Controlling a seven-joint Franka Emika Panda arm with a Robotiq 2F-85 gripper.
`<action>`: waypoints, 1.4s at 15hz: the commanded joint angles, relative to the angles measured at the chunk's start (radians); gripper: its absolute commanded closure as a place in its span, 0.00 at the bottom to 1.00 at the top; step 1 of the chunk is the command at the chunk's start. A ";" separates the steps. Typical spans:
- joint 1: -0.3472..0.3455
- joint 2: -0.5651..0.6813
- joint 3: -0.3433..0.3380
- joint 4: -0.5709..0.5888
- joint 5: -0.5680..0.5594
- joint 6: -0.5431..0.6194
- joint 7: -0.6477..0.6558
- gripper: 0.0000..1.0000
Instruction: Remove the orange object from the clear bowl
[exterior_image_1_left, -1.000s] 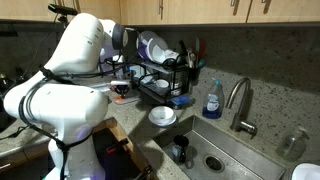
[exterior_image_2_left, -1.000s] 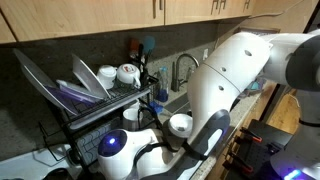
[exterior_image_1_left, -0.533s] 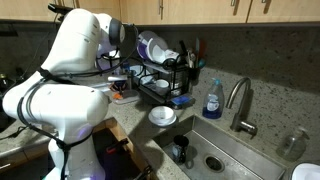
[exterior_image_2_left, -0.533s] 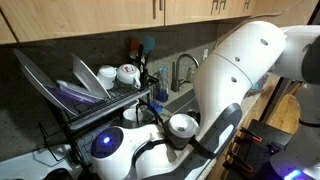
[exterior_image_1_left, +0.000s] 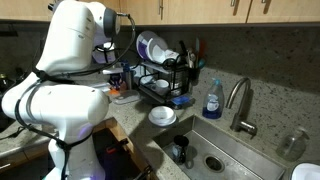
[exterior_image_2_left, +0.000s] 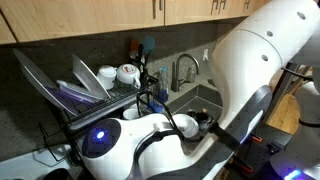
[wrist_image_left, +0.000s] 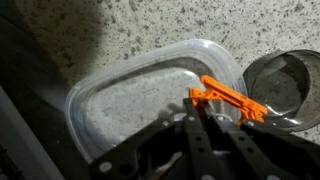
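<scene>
In the wrist view my gripper (wrist_image_left: 197, 103) is shut on the orange object (wrist_image_left: 232, 97), a flat salmon-orange piece that sticks out to the right of the fingertips. It hangs above the right part of the clear bowl (wrist_image_left: 110, 85), a low transparent rounded container on the speckled counter. The bowl looks empty beneath it. In an exterior view the wrist (exterior_image_1_left: 117, 72) is beside the dish rack; the bowl and the orange object look small there but can be made out. In the other exterior view the arm's body hides them.
A round shiny cup (wrist_image_left: 287, 84) stands right next to the bowl. A dish rack (exterior_image_1_left: 165, 78) with plates, a white dish (exterior_image_1_left: 162, 116), a blue soap bottle (exterior_image_1_left: 212, 98), a faucet (exterior_image_1_left: 238, 100) and the sink (exterior_image_1_left: 215, 155) lie along the counter.
The arm has swung up and towards the wall over the last second; its upper links now stand higher in both exterior views.
</scene>
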 joint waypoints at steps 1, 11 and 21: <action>-0.009 -0.081 0.034 -0.087 0.025 -0.015 0.001 0.95; -0.020 -0.027 0.100 -0.083 0.120 -0.028 -0.086 0.95; -0.017 0.036 0.121 -0.048 0.141 -0.027 -0.158 0.95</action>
